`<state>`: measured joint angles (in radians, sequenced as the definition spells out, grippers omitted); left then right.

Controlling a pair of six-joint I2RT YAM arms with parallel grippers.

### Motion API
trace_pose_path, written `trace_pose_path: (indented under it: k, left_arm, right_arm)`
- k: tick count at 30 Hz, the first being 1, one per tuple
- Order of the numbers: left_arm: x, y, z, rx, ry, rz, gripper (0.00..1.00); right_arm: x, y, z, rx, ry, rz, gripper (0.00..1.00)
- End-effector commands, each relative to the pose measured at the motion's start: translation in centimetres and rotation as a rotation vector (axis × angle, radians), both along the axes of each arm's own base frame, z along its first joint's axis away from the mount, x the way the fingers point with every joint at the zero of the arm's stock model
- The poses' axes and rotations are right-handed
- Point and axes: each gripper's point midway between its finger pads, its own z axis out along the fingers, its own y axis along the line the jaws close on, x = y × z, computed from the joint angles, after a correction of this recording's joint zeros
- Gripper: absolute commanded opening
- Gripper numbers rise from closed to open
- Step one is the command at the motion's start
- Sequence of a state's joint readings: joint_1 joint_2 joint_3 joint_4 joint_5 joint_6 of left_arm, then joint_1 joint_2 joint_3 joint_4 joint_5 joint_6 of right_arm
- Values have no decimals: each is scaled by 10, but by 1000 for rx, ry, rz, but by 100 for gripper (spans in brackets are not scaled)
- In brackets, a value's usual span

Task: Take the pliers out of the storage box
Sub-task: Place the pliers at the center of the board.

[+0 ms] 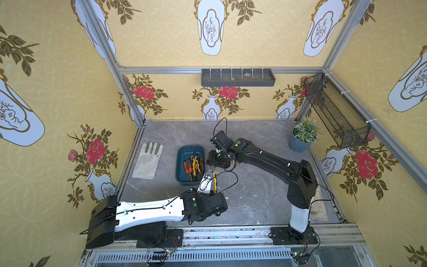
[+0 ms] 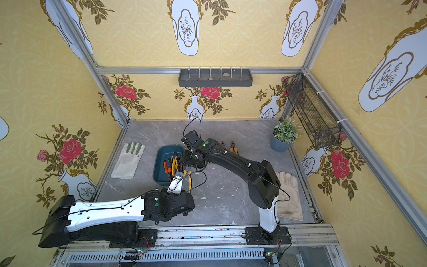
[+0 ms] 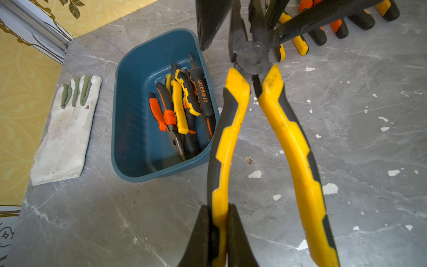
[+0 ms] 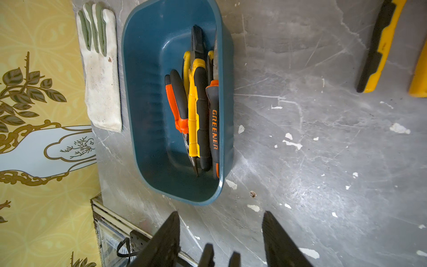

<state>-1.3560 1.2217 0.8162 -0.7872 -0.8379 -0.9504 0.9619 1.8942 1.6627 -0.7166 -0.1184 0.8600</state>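
Note:
The dark teal storage box (image 1: 178, 161) (image 2: 158, 161) (image 3: 129, 120) (image 4: 143, 97) stands on the grey table left of centre. Several pliers (image 1: 194, 166) (image 3: 180, 108) (image 4: 196, 111) with yellow or orange handles lie in it along its right wall. My left gripper (image 3: 218, 208) (image 1: 210, 176) is shut on one handle of a yellow-and-black pliers (image 3: 293, 143) (image 2: 189, 180), held up by the box's front right corner. My right gripper (image 4: 220, 215) (image 1: 216, 166) is open, and its fingers (image 3: 208, 23) flank that pliers' dark metal head without touching it.
More pliers (image 2: 233, 149) (image 3: 346, 25) (image 4: 379, 46) lie on the table right of the box, behind the right arm. A white glove (image 1: 147, 161) lies left of the box, another glove (image 2: 288, 196) at the right. A potted plant (image 1: 300, 138) stands at the back right.

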Motion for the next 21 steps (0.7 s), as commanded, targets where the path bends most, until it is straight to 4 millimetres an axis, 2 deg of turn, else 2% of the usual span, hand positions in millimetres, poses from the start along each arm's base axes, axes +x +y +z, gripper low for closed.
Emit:
trace_pose_path:
  k: [1,11,21]
  left_arm:
    - [5,4,6,5,-48,24,0]
    - [5,4,7,11,-46,26,0]
    - [6,3,11,3,-53,26,0]
  right_arm:
    - [-5,-2,2,-18,-17,-25,53]
    - [-13,-6,6,-38,-42,-44,41]
    - [-20,-3,-7,-39,-17,-34,37]
